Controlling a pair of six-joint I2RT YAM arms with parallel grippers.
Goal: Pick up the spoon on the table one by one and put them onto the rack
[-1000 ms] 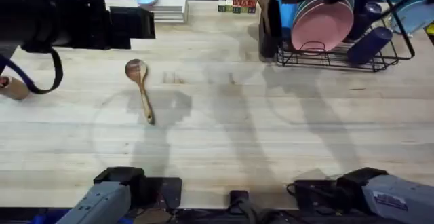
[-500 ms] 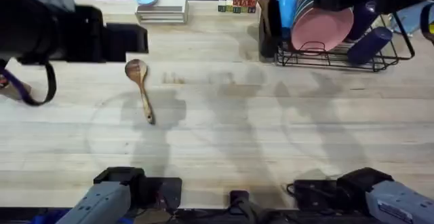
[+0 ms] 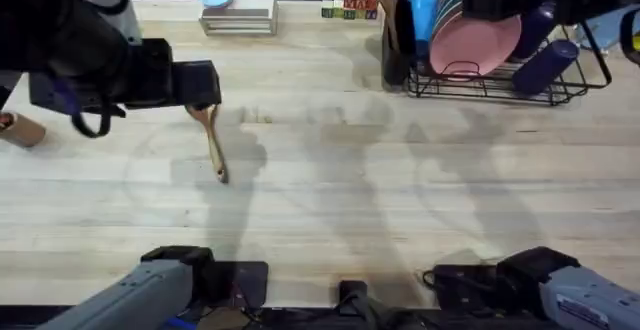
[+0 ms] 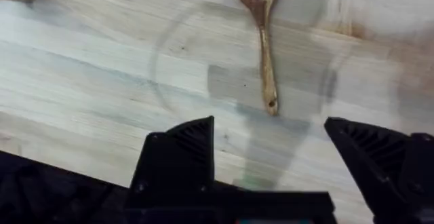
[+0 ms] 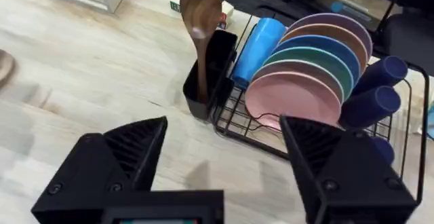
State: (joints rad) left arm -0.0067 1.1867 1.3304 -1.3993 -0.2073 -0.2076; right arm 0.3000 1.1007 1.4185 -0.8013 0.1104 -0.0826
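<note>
Counting spoons, you have one spoon (image 5: 200,20) standing in the utensil cup (image 5: 215,71); the second spoon (image 4: 261,41) lies on the table (image 3: 400,200), under your open, empty left gripper (image 4: 271,149).

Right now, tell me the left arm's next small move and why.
Probably lower the left gripper straight down over the slim handle of the wooden spoon with the darker round bowl. Its fingers stand open above the light plank table, empty, and the other wooden spoon already stands in the black utensil cup.
</note>
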